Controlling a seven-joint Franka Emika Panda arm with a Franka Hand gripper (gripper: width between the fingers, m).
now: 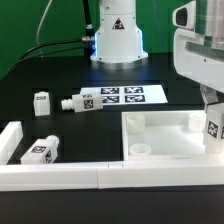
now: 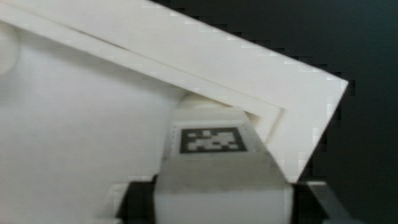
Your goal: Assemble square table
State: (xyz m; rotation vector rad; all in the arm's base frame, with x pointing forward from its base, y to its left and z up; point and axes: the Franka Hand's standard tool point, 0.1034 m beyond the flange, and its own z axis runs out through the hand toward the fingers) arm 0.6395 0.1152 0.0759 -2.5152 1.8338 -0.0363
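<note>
Marker board [image 1: 122, 95] (4 tags), low white wall [image 1: 50, 178] — blk table [image 1: 90, 125]

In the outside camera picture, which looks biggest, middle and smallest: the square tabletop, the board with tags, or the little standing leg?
1. Square tabletop
2. Marker board
3. Standing leg, far smaller

The tabletop sits nearer the camera, which helps it look big.

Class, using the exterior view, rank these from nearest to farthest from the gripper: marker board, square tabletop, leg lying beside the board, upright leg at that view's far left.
1. Square tabletop, under the gripper and its held leg.
2. Marker board, centre.
3. Lying leg, at the board's end on the exterior view's left.
4. Upright leg, exterior view's far left.
</note>
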